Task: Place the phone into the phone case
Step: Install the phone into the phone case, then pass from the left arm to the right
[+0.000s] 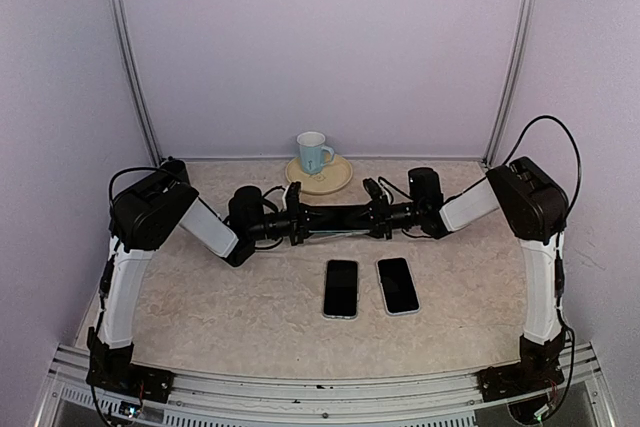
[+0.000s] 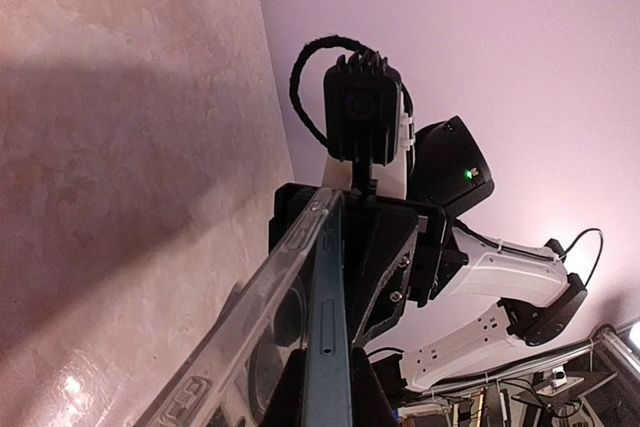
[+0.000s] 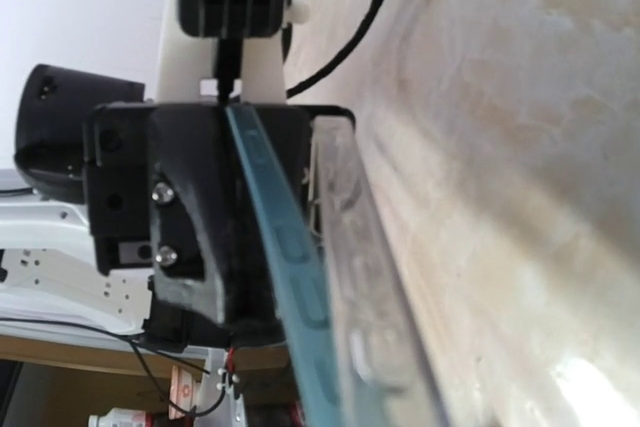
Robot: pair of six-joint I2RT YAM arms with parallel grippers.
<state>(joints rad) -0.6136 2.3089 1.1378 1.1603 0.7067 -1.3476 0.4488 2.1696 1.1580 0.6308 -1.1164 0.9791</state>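
**Phone and case held in mid-air between the two arms**

Both arms reach inward and meet above the middle of the desk [image 1: 220, 307]. The left gripper [image 1: 293, 215] is clamped on one end of the phone [image 1: 335, 215] and the right gripper [image 1: 380, 213] is clamped on the other, so it hangs level between them, clear of the desk. The wrist cameras show the clear phone case [image 2: 240, 327] lying along the phone's side. I cannot tell whether the phone is fully seated in it. Nearer the arm bases, the left spare handset [image 1: 341, 288] and the right spare handset [image 1: 397, 285] lie flat, just beside each other. At the back, a pale blue mug [image 1: 312, 152] stands on a yellow plate [image 1: 340, 179].
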